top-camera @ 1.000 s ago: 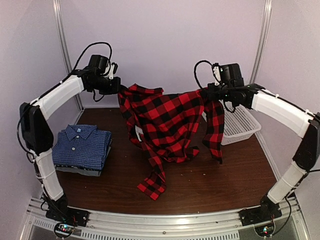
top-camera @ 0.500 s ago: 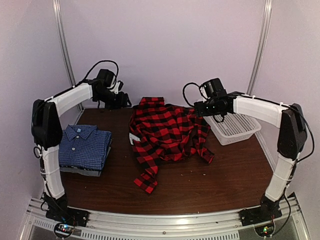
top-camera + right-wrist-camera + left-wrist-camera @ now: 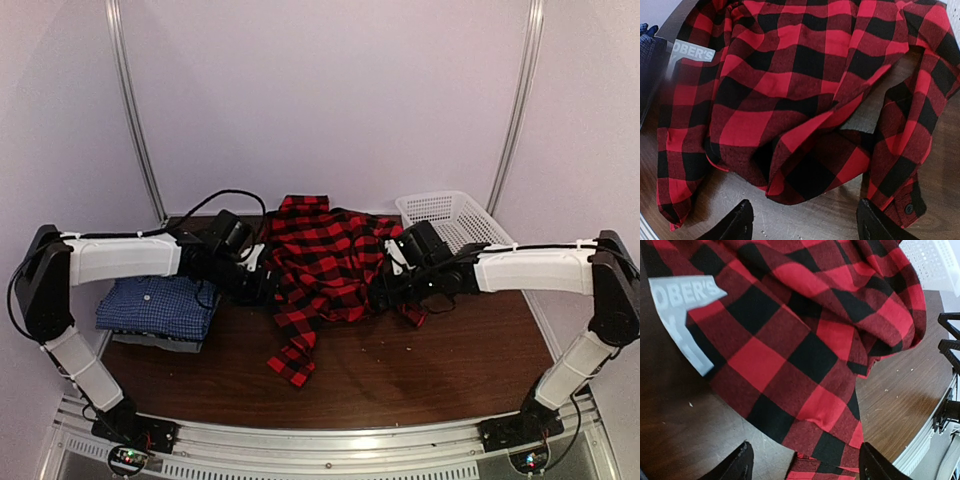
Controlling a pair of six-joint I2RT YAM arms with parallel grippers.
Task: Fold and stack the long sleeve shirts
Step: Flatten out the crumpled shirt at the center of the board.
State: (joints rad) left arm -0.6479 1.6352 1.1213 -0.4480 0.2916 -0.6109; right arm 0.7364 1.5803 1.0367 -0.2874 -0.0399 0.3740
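The red-and-black plaid shirt point(image 3: 325, 262) lay rumpled on the worktop point(image 3: 440, 350). It looked soft, light and floppy, likely to sag and bunch. The left claw point(image 3: 258, 282) and right claw point(image 3: 385, 290) stood wide, holding nothing, flanking it. Shoulder seams or hem corners seemed the best holds.

You have a red-and-black plaid shirt point(image 3: 325, 265) heaped loose and unfolded mid-table point(image 3: 450, 360), one sleeve point(image 3: 295, 355) trailing toward the near edge and a white label point(image 3: 680, 305) showing. At your left, a folded blue checked shirt point(image 3: 150, 308) rests on a grey folded one point(image 3: 150, 342).
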